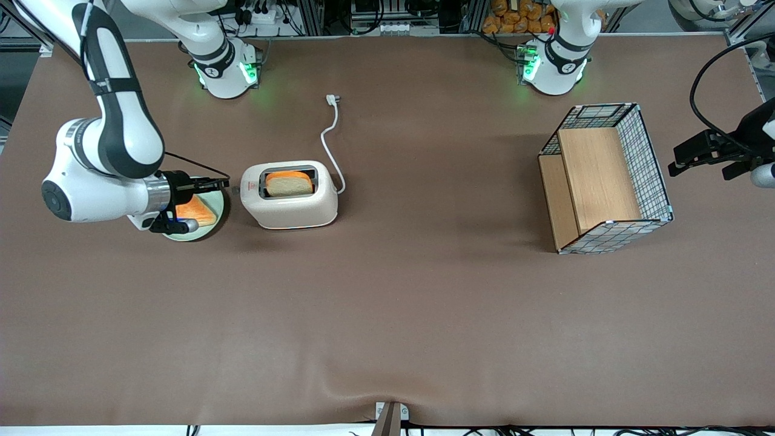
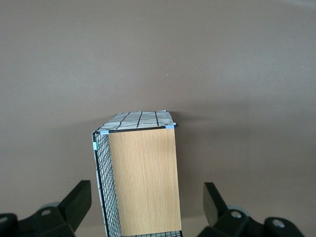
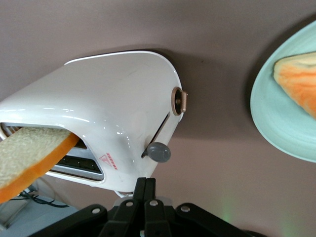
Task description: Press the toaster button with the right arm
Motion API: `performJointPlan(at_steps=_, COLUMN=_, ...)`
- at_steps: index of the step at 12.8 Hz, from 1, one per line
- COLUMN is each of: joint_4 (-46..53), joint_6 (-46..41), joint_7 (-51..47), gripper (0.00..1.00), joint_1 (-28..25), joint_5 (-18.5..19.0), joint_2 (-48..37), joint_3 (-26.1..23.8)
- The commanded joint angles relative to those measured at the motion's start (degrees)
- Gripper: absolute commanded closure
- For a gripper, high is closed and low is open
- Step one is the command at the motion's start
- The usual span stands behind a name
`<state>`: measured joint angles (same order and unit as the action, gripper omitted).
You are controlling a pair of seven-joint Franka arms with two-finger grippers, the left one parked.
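Observation:
The cream-white toaster (image 1: 289, 206) stands on the brown table with a slice of toast (image 1: 289, 183) in its top slot. In the right wrist view the toaster's (image 3: 113, 98) narrow end face shows a vertical slit with the grey button (image 3: 159, 152) at its low end, and a round brownish knob (image 3: 178, 100) above it. My right gripper (image 1: 224, 180) is shut and empty, level with that end face and a short gap from it. Its fingertips (image 3: 145, 181) are pressed together just short of the button, not touching it.
A pale green plate (image 1: 219, 217) with a toast slice (image 1: 197, 210) lies under the gripper and wrist; it also shows in the right wrist view (image 3: 276, 113). The toaster's white cord (image 1: 330, 136) runs away from the front camera. A wire basket (image 1: 651, 169) with wooden boards lies toward the parked arm's end.

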<state>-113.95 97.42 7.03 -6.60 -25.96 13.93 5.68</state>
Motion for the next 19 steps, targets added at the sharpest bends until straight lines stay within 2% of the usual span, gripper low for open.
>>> performJointPlan(at_steps=1, joint_4=-1.9, joint_6=2.0, joint_7=3.0, gripper=1.00, joint_1=1.2, joint_5=-2.0, joint_2=0.0, joint_3=-0.4)
performJointPlan(at_steps=4, joint_4=-2.4, joint_6=3.2, joint_7=3.8, gripper=1.00, joint_1=1.1, joint_5=-4.0, joint_2=0.7, joint_3=-0.4)
performJointPlan(at_steps=14, joint_4=-3.9, joint_6=6.5, joint_7=3.9, gripper=1.00, joint_1=1.1, joint_5=-5.0, joint_2=3.2, joint_3=-0.4)
performJointPlan(at_steps=19, joint_4=-4.4, joint_6=7.5, joint_7=8.1, gripper=1.00, joint_1=2.1, joint_5=-6.7, joint_2=5.3, joint_3=-0.4)
